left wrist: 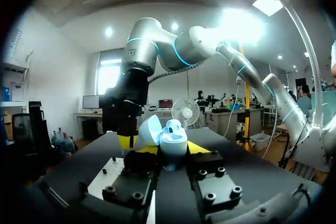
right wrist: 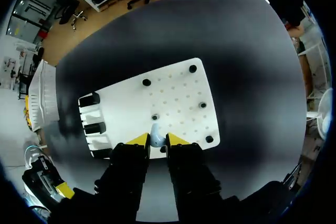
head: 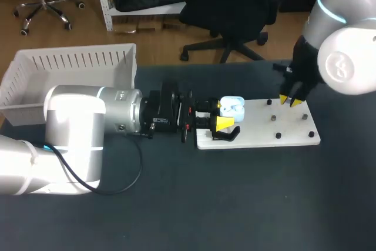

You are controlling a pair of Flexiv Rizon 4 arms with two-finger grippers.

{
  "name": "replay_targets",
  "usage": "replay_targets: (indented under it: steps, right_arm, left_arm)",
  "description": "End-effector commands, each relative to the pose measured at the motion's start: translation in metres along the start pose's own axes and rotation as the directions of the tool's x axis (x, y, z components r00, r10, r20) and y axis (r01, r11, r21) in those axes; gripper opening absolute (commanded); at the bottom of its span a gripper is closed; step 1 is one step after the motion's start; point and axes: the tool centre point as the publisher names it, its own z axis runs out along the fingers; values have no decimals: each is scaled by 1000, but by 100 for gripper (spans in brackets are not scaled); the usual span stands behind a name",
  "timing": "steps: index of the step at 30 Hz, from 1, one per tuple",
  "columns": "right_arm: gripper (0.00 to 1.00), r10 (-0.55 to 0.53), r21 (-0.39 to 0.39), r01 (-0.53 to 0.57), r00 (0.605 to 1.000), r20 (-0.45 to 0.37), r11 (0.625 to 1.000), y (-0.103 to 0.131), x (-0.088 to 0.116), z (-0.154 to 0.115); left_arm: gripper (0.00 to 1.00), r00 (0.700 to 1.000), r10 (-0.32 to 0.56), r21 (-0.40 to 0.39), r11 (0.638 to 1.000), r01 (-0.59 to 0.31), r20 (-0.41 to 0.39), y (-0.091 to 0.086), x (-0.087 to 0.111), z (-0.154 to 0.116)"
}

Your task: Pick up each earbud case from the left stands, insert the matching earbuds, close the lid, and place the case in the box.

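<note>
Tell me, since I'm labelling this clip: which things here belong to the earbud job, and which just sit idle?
Job: open earbud case in the left jaws; earbud in the right jaws; black stands; white box.
Idle: bare pegs on the white board; black cable by the left arm.

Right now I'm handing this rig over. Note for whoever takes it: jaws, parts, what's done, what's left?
Left gripper: jaws shut on the earbud case, lid open, at the board's left end by the stands.
Right gripper: jaws shut on a pale earbud, above the board.
Box: behind the left arm; no case visible in it.
Done: case gripped and open, one earbud picked.
Left: seat the earbud, close the lid, box the case. Can't tell if an earbud is already seated.
</note>
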Motion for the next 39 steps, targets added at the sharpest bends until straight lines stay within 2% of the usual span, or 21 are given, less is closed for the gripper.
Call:
replay_targets:
  steps: [1,6,7,15,21,25,29,39]
  right_arm:
    - [0,19,16,-20,999,50,1000,-2,19,-42]
    - [0,39,51,-45,994,104,998,12,31,-82]
    - [0,35,79,-44,993,116,996,17,35,-89]
    - [0,15,145,-41,984,176,989,55,65,-129]
    - [0,-13,193,-10,993,117,981,80,100,-149]
    - [0,-41,239,32,999,32,970,90,118,-149]
    - [0,-7,256,21,999,-54,966,94,131,-147]
    - [0,-7,256,21,999,-54,966,94,131,-147]
  left_arm:
    - [0,1000,-1,2,1000,1,-2,0,0,0]
    - [0,1000,-1,2,1000,1,-2,0,0,0]
    - [0,1000,-1,2,1000,1,-2,0,0,0]
    - [0,1000,-1,2,1000,1,-2,0,0,0]
    - [0,1000,-1,2,1000,1,-2,0,0,0]
    - [0,1000,-1,2,1000,1,-2,0,0,0]
    - [0,1000,-1,2,1000,1,-2,0,0,0]
    - [0,1000,-1,2,1000,1,-2,0,0,0]
